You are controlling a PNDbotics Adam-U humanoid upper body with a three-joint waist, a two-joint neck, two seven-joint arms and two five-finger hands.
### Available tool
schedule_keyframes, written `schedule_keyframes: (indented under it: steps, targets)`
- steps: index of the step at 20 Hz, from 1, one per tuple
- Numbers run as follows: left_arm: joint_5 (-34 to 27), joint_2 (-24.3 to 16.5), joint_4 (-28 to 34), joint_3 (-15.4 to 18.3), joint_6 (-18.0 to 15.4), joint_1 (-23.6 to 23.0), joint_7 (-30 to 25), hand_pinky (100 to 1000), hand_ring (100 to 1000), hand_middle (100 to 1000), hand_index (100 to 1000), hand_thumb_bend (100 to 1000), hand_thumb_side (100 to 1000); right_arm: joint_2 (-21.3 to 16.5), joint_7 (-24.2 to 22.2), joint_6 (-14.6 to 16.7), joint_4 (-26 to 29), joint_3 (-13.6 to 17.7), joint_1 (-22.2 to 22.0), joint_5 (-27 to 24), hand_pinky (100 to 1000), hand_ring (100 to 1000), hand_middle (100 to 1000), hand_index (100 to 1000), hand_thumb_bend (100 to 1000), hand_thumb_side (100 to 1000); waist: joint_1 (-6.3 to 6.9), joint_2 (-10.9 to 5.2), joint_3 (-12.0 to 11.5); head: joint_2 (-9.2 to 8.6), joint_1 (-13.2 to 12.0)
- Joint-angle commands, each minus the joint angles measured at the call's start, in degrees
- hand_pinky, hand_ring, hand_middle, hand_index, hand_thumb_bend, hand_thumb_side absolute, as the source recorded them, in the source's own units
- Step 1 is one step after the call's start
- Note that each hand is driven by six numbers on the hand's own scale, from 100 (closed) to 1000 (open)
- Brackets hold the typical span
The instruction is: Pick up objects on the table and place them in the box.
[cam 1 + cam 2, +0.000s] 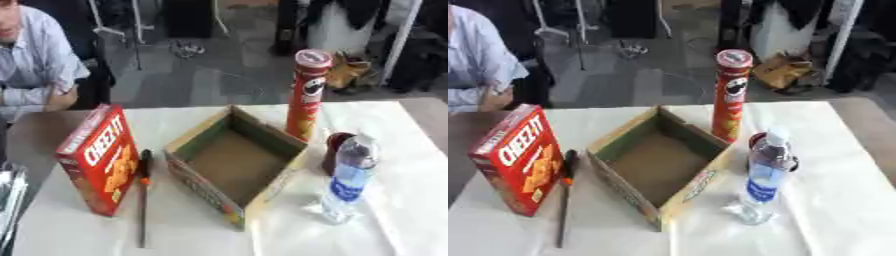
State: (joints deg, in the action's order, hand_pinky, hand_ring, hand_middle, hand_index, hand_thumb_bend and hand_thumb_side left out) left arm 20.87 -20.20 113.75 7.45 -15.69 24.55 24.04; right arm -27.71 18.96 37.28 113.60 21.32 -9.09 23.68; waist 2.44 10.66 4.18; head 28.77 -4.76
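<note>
The water bottle (350,175) stands nearest you, close beside the empty box (234,165); reaching past could tip it. Neither hand is visible, so I cannot tell how the fingers are.

**Open box among five things on the bench**

A cardboard box (236,165) sits open and empty in the middle of the white-covered bench (394,200), turned corner-on. To its left a red cracker box (99,160) stands upright, and a long dark tool (143,195) with an orange band lies between the two. A tall red crisp can (307,92) stands at the box's far right side. A clear water bottle (349,177) stands to the right, with a dark red jar (335,150) just behind it.
</note>
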Motion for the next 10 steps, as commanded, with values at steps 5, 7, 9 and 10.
schedule_keyframes:
  steps: [5, 7, 9, 10]
  targets:
    - [-0.17, -1.76, 0.84, 0.42, 0.05, 0.27, -0.2, 1000, 983, 935, 927, 100, 1000, -5.46, -3.05, 0.42, 0.99, -1.0, -2.87, 4.4, 865, 996, 933, 1000, 368, 1000, -0.25, -0.52, -0.03, -1.1, 1.37]
    - [-0.23, -1.76, 0.84, 0.29, 0.15, 0.25, -0.5, 1000, 982, 932, 922, 100, 1000, -6.83, -4.54, 0.46, 0.99, -1.79, -3.71, 5.55, 865, 1000, 935, 1000, 418, 1000, -0.22, -0.4, -0.06, -1.19, 1.71]
    - [-0.28, -1.77, 0.84, 0.15, 0.3, 0.25, -0.96, 1000, 983, 930, 920, 100, 1000, -8.02, -6.9, 0.49, 0.99, -2.5, -4.37, 6.83, 872, 1000, 941, 1000, 480, 1000, -0.2, -0.31, -0.09, -1.28, 1.93]
    - [-0.3, -1.8, 0.84, 0.11, 0.37, 0.25, -1.21, 1000, 982, 928, 918, 100, 1000, -8.55, -8.35, 0.56, 0.99, -2.77, -4.67, 7.4, 879, 1000, 938, 1000, 529, 1000, -0.2, -0.27, -0.09, -1.31, 1.99]
